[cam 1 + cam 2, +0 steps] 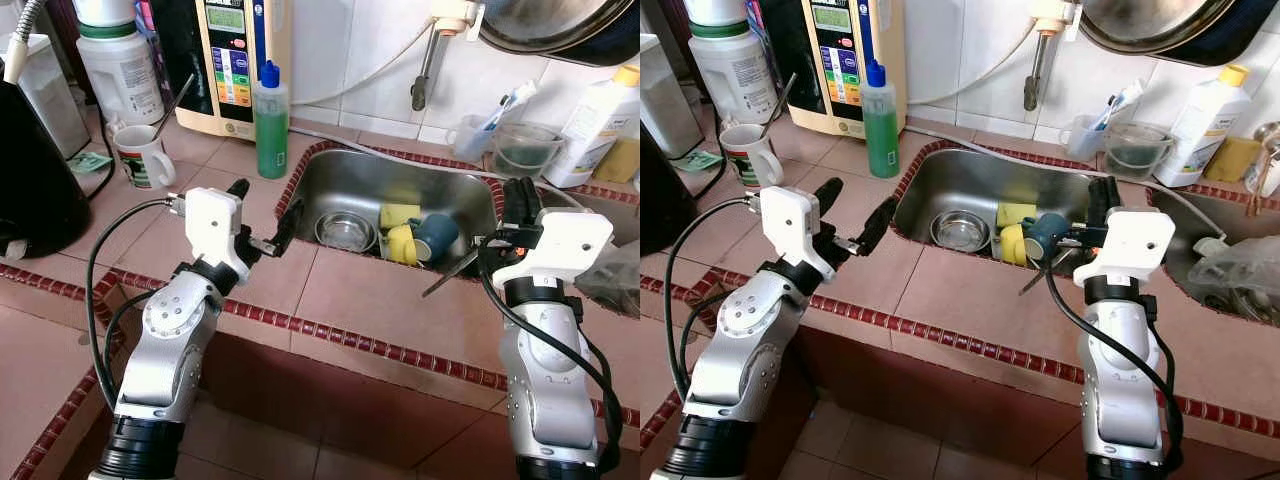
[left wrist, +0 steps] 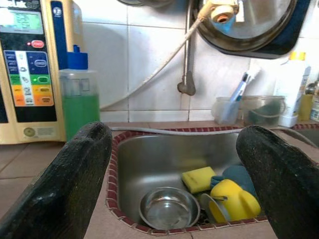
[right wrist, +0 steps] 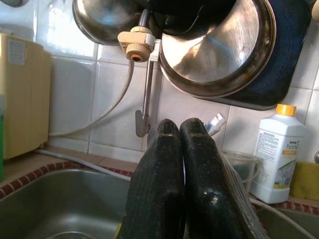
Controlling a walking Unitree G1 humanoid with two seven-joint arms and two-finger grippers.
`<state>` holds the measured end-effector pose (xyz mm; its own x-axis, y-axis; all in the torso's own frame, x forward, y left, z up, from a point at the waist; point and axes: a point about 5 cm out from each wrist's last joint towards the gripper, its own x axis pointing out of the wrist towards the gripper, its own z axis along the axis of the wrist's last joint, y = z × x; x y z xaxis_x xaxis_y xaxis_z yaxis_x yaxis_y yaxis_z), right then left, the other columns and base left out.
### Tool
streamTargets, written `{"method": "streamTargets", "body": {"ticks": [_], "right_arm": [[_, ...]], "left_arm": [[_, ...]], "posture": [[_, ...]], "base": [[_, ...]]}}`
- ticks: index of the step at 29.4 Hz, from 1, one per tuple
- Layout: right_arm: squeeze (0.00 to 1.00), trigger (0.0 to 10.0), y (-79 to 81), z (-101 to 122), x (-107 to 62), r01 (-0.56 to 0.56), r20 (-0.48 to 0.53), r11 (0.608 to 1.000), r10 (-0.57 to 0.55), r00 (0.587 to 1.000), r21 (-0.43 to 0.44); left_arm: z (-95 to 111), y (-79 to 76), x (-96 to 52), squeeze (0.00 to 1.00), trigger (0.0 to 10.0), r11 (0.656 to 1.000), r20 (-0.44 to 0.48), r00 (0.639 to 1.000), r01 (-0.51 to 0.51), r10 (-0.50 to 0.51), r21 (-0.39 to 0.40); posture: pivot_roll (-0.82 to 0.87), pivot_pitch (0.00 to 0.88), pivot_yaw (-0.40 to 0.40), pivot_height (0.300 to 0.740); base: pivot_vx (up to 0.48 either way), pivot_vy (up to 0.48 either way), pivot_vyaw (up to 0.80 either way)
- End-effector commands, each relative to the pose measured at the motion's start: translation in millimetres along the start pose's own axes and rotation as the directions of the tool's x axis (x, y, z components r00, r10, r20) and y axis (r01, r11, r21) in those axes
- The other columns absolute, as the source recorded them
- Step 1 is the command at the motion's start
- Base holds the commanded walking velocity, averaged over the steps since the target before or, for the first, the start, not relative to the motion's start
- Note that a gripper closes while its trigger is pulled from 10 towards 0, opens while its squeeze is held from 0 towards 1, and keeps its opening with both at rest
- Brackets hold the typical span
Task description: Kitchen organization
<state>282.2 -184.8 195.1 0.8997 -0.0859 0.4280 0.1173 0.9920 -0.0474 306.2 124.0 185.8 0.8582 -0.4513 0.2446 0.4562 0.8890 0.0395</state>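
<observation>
A steel sink (image 1: 350, 180) is set in the tiled counter. In it lie a small steel bowl (image 1: 346, 232), a yellow sponge (image 1: 399, 213), a yellow cup (image 1: 402, 245) and a blue mug (image 1: 436, 234). My left gripper (image 1: 265, 210) hovers over the counter at the sink's left rim, open with nothing between its fingers (image 2: 75, 179). At the sink's right rim my right gripper (image 1: 520, 196) is raised, its two fingers (image 3: 159, 189) pressed shut on a thin metal utensil. The utensil (image 1: 448, 277) juts out above the sink's near right edge.
Left of the sink stand a green soap bottle (image 1: 270, 125), a white mug (image 1: 140, 156), a water purifier (image 1: 232, 60) and a black appliance (image 1: 30, 170). A tap (image 1: 428, 70), clear tubs (image 1: 520, 148) and a white bottle (image 1: 598, 125) line the back wall.
</observation>
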Motion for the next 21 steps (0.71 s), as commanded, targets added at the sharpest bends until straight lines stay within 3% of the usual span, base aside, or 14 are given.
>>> {"method": "streamTargets", "body": {"ticks": [1,21], "right_arm": [[0.00,10.0,1.0,9.4,4.2,-0.007,0.048,1.000,0.006,0.999,0.025],[0.00,10.0,3.7,9.9,8.2,-0.030,0.056,0.999,0.028,0.998,0.035]], "left_arm": [[2.6,-4.3,2.8,0.00,10.0,1.000,0.012,1.000,0.025,-0.025,0.001],[2.7,-5.3,3.3,0.00,10.0,1.000,0.023,0.999,0.028,-0.028,-0.007]], "posture": [[0.00,0.000,-0.040,0.731],[0.00,0.000,-0.050,0.731]], "base": [[0.262,0.000,0.00],[0.281,0.000,0.00]]}}
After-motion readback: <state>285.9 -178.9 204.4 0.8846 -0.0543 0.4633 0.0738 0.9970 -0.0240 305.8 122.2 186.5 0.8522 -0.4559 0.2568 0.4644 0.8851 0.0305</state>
